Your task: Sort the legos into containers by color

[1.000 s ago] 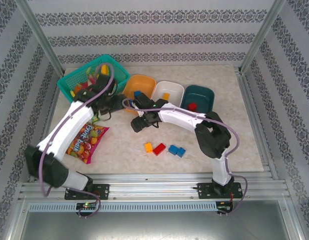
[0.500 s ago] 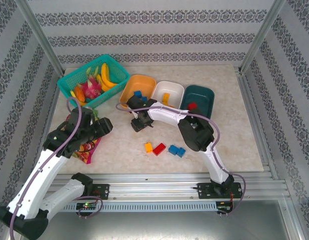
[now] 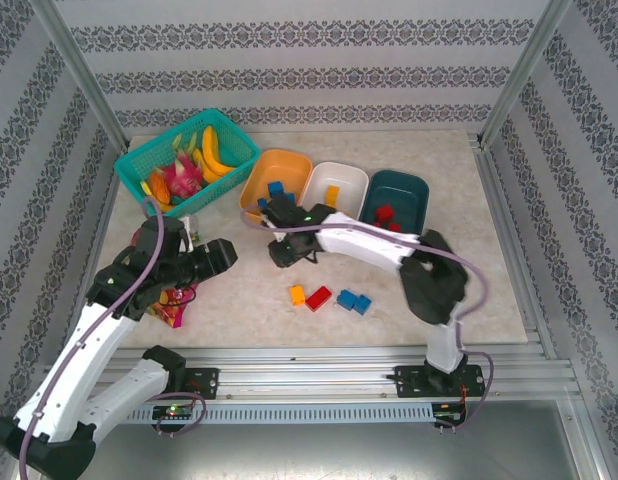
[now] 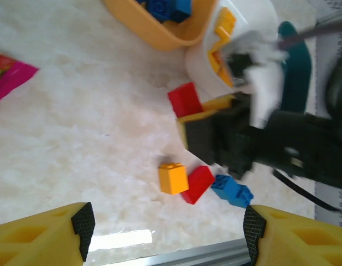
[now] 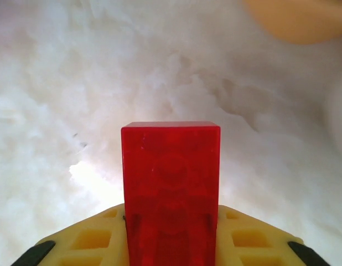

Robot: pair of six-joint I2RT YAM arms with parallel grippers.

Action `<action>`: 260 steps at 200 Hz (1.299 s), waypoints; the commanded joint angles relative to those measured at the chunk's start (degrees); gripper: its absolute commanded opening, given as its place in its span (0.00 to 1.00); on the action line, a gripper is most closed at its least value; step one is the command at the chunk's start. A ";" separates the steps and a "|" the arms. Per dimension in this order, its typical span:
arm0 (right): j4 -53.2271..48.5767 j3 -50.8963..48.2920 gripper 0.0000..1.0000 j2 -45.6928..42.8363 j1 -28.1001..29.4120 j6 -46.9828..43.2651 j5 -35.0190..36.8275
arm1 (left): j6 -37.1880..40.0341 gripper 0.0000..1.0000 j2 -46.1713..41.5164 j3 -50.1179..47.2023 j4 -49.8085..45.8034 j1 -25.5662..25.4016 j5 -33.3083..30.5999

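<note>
My right gripper point(image 3: 281, 250) hovers low over the table just in front of the orange bowl point(image 3: 289, 155), shut on a red lego point(image 5: 171, 183) that also appears in the left wrist view point(image 4: 185, 98). My left gripper point(image 3: 221, 253) is open and empty, left of the right one, its fingers point(image 4: 60, 235) wide apart. An orange-yellow lego point(image 3: 297, 294), a red lego point(image 3: 319, 298) and two blue legos point(image 3: 354, 301) lie together on the table. Blue legos point(image 3: 275, 187) sit in the orange bowl, a yellow one in the white bowl point(image 3: 354, 172), red ones in the teal bowl point(image 3: 414, 183).
A teal mesh basket point(image 3: 149, 160) of toy fruit stands at the back left. A colourful snack bag point(image 3: 174, 300) lies partly under my left arm. The metal rail point(image 3: 309, 352) runs along the table's near edge, close to the loose legos.
My left arm has pulled back from the basket and orange bowl toward the front left, then edged right. The right gripper has stayed in front of the orange bowl while its elbow swung right.
</note>
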 commanded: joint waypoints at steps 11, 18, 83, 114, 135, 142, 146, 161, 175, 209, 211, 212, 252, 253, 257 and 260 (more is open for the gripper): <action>-0.03 -8.75 0.22 -16.87 -9.26 7.71 0.70 | 2.03 0.74 7.41 4.84 11.66 -4.00 3.39; -0.25 -10.70 0.22 -19.30 -12.62 8.90 0.16 | 2.04 0.74 9.60 5.79 13.08 -5.50 2.88; -3.48 -10.27 0.25 -14.37 -39.07 9.66 0.91 | 1.98 0.74 30.70 16.24 21.87 -16.55 -0.54; -4.32 -2.49 0.25 -2.15 -42.65 7.53 2.32 | 1.26 0.74 36.13 18.61 25.31 -16.81 0.34; -6.36 3.92 0.27 5.25 -43.08 6.04 4.18 | 1.91 0.74 38.62 20.70 24.79 -16.82 0.44; -7.72 6.18 0.28 7.44 -43.23 5.89 5.25 | 1.95 0.74 39.06 20.93 24.87 -16.82 0.53; -8.59 7.39 0.29 8.70 -43.33 5.89 5.95 | 1.99 0.74 39.31 21.01 24.96 -16.82 0.49; -12.09 11.58 0.32 12.98 -43.54 6.22 8.15 | 2.17 0.74 39.70 21.20 24.45 -16.91 0.45; -13.00 13.34 0.35 14.96 -43.72 6.42 9.04 | 2.33 0.74 39.58 20.87 24.00 -16.92 0.28; -12.99 14.44 0.47 16.19 -43.72 6.25 8.20 | 2.98 0.74 38.86 19.85 21.93 -17.00 -0.25; -12.98 14.45 0.48 16.15 -43.72 6.20 8.17 | 3.00 0.74 38.85 19.81 21.79 -17.00 -0.26; -13.02 14.50 0.48 16.13 -43.77 6.18 8.12 | 3.01 0.74 38.85 19.85 21.66 -17.00 -0.26; -12.61 14.75 0.64 9.24 -42.45 5.23 5.92 | 4.36 0.75 37.80 20.50 16.24 -17.00 -2.16; -12.57 14.78 0.64 8.90 -42.38 5.21 5.85 | 4.43 0.75 37.75 20.54 16.07 -17.00 -2.18; -12.54 14.85 0.64 7.75 -42.09 5.19 5.67 | 4.61 0.75 37.48 20.59 15.46 -17.00 -2.36; -12.61 14.89 0.65 6.89 -41.91 5.23 5.55 | 4.63 0.75 37.37 20.67 15.02 -17.00 -2.56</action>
